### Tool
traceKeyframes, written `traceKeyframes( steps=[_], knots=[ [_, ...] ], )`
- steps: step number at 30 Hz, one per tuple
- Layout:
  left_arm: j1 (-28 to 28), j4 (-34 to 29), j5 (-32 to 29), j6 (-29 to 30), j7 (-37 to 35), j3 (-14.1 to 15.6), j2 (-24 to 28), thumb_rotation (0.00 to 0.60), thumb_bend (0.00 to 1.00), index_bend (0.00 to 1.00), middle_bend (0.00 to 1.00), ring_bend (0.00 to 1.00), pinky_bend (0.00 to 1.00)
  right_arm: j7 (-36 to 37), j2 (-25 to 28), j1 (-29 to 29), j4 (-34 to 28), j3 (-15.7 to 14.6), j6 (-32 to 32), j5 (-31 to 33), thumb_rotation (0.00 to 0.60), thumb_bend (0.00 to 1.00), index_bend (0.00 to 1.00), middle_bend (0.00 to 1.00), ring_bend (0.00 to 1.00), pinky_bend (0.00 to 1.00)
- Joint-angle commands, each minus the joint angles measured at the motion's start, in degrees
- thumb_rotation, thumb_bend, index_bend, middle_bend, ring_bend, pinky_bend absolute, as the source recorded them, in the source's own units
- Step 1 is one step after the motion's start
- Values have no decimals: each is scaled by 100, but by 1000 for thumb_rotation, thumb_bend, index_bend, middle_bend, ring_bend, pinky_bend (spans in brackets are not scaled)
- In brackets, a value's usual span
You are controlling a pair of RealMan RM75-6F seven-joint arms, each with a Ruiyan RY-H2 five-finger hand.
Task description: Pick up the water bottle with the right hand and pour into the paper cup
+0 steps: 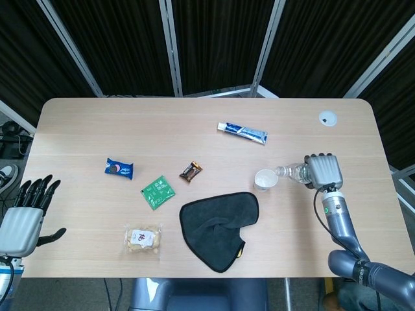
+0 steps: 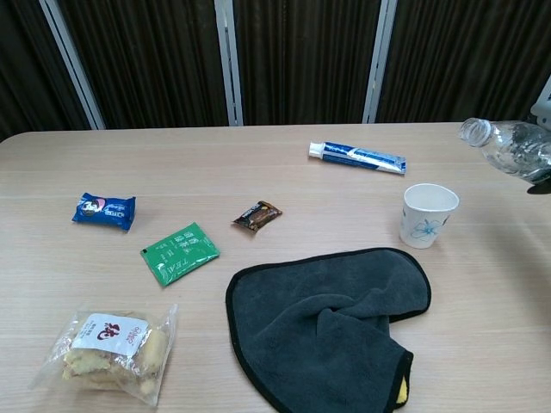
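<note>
My right hand point(image 1: 324, 171) grips a clear water bottle point(image 1: 292, 172) at the table's right side. The bottle point(image 2: 510, 146) is tilted with its open mouth pointing up and to the left, above and right of the cup; no water is running from it. A white paper cup point(image 1: 265, 179) with a blue print stands upright just left of the bottle's mouth, also seen in the chest view point(image 2: 428, 215). In the chest view only the edge of the right hand shows at the frame's right border. My left hand point(image 1: 26, 214) hangs open off the table's front left corner.
A dark grey cloth point(image 1: 218, 229) lies crumpled in front of the cup. A toothpaste tube point(image 1: 242, 133) lies behind it. Further left are a brown snack bar point(image 1: 190, 171), a green packet point(image 1: 157, 192), a blue packet point(image 1: 119, 168) and a bag of biscuits point(image 1: 143, 239). A white cap point(image 1: 327, 118) rests at the far right.
</note>
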Motion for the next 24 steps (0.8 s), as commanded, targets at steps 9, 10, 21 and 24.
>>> traceKeyframes(
  steps=[9,10,21,24],
  knots=[
    [14,-28,84,10,-25,46,19,600,0,0,0,0,0,4017,667,-735,-728,75,-194,-1245,600,599,560,670,568,472],
    [16,-36,102,4,-20,60,19,600,0,0,0,0,0,4536,701,-799,-718,44,-207,-1441,600,598,560,670,568,472],
    [26,-65,163,-20,26,115,1,600,0,0,0,0,0,7672,631,-1027,-110,-593,221,-3163,600,626,557,670,564,471],
    [21,-77,157,-39,39,120,-3,600,0,0,0,0,0,7919,460,-1027,112,-750,423,-3474,600,626,559,670,564,472]
  ],
)
